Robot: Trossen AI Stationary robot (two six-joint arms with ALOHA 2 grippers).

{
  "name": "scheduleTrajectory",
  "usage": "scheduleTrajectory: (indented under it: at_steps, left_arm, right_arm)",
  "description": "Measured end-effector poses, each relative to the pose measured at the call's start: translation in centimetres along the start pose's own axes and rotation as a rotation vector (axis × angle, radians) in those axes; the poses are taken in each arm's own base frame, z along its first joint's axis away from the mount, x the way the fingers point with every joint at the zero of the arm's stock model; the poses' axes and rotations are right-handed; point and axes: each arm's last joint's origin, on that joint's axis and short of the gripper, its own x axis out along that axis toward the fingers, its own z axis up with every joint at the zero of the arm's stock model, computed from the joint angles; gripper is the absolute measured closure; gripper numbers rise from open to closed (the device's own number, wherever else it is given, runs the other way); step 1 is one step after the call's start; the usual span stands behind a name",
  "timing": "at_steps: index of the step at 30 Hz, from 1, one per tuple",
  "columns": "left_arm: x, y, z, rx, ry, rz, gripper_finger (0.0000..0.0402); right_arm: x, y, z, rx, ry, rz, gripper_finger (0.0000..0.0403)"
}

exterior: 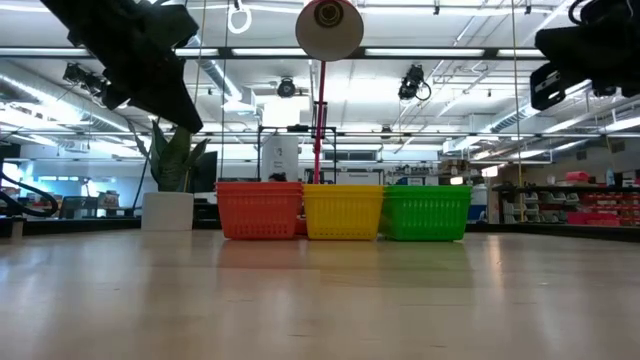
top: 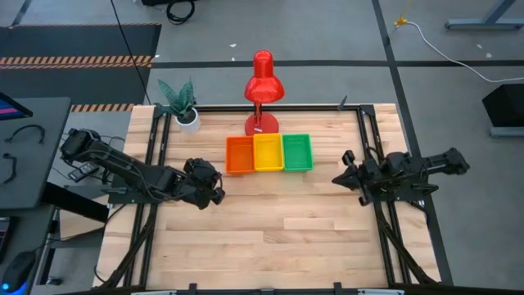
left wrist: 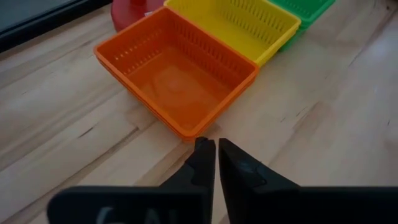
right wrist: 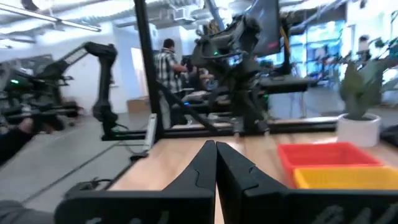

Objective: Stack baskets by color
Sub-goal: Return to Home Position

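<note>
Currently all the baskets sit in one row at the back middle of the table, just in front of the red lamp. Orange baskets are on the left-arm side, yellow baskets in the middle, green baskets on the right-arm side, sides touching. The orange pile shows nested rims at its near corner in the left wrist view; how many trays are in the yellow and green piles cannot be told. A potted plant stands at the back left corner, apart from the row.

The left gripper hangs above the table near the front-left corner of the orange baskets, not touching them. Its fingers are closed down to a thin slit and grip nothing. The right gripper is raised near the table's right edge, well apart from the green baskets, fingers pressed together, also empty.
</note>
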Motion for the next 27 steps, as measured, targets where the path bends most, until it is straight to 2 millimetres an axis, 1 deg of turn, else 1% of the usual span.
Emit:
scheduleTrajectory:
  at_steps: [5,8,11,13,14,16,18,20,23,25,27]
  left_arm:
    - [0.2,-0.1,0.0,0.012,-0.007,0.004,0.0377]
    - [0.7,0.0,0.3,0.021,-0.075,0.015,0.0372]
    - [1.2,1.3,0.8,0.041,-0.119,0.041,0.0368]
    - [1.3,2.7,1.1,0.006,-0.144,0.044,0.0367]
    - [1.4,3.6,1.0,-0.001,-0.145,0.033,0.0368]
    - [1.3,5.1,0.8,-0.021,-0.163,-0.034,0.0371]
    - [1.0,6.5,0.4,-0.04,-0.208,-0.154,0.0374]
    - [0.9,7.7,-0.3,-0.029,-0.276,-0.299,0.0377]
    - [0.7,9.3,-1.7,-0.029,-0.421,-0.492,0.0378]
    - [0.8,10.4,-2.6,-0.043,-0.511,-0.568,0.0375]
    - [1.1,11.4,-3.7,-0.039,-0.553,-0.613,0.0372]
  right_arm:
    - [0.0,-0.6,0.0,-0.075,-0.005,-0.06,0.0396]
    - [-0.1,-1.1,-0.1,-0.08,0.005,-0.065,0.0397]
    - [-0.1,-1.4,-0.2,-0.057,0.028,-0.044,0.0397]
    - [-0.2,-1.6,-0.4,-0.042,0.044,-0.047,0.0397]
    - [-0.2,-1.6,-0.4,-0.038,0.046,-0.055,0.0397]
    - [-0.2,-1.8,-0.4,-0.04,0.05,-0.076,0.0393]
    - [-0.2,-1.9,-0.4,-0.041,0.048,-0.106,0.0389]
    - [-0.2,-2.0,-0.4,-0.043,0.042,-0.126,0.0386]
    - [-0.2,-2.0,-0.4,-0.035,0.04,-0.132,0.0384]
    - [-0.2,-2.0,-0.4,-0.017,0.039,-0.132,0.0384]
    - [-0.2,-2.0,-0.4,0.0,0.037,-0.133,0.0384]
